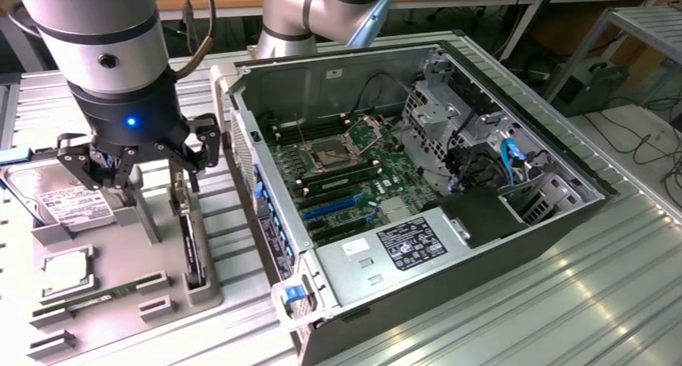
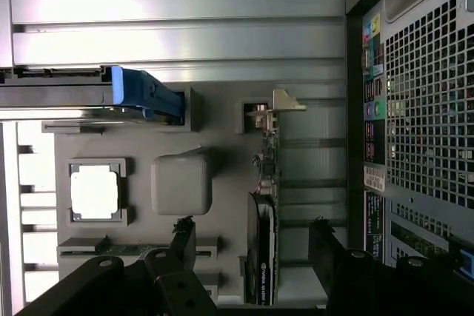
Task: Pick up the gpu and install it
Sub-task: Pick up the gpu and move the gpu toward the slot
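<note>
Gripper (image 1: 144,170) open at exterior frame left, jaws spread above gpu (image 1: 192,250) standing on edge in grey tray (image 1: 208,298). Black label (image 1: 413,243) unreadable; gpu just beside open case (image 1: 426,302) wall.

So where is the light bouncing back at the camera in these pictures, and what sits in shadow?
Exterior view: the ribbed metal table glares pale toward that view's right, a blue light glows on the gripper, and inside the computer case it is dimmer. Wrist view: the table's slats wash out white, the silver processor shines, and the gpu looks dark.
</note>
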You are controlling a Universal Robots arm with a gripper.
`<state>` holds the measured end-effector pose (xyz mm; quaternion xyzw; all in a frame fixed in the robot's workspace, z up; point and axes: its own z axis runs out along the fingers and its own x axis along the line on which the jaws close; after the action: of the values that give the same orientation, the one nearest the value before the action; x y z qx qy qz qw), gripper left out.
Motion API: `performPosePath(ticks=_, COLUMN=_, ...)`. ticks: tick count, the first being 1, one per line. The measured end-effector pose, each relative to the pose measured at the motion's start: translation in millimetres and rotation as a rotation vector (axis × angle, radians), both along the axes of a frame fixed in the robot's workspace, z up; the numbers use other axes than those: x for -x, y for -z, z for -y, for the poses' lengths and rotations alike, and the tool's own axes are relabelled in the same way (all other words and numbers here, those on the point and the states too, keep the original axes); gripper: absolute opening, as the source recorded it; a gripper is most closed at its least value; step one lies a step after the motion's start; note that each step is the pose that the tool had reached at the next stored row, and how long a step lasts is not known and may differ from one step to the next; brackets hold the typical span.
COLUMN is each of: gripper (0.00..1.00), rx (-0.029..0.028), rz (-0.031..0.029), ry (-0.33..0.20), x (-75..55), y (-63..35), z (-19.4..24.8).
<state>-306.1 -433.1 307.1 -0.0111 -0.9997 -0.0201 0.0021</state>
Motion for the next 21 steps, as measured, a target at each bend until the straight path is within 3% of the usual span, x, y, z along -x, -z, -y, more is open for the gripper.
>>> performPosePath(ticks=3, gripper=0.72, rx=0.0002, rz=-0.0001, ry=-0.002, x=0.1, y=0.5, z=6.7)
performPosePath(ticks=8, gripper=0.72, rx=0.0003, rz=-0.0005, ry=-0.004, x=0.0, y=9.0, z=8.8)
performPosePath(ticks=13, gripper=0.72, rx=0.0002, rz=-0.0031, ry=-0.009, x=0.1, y=18.1, z=16.4)
performPosePath(ticks=21, gripper=0.72, rx=0.0003, rz=-0.0086, ry=-0.017, x=-3.0, y=32.8, z=17.3)
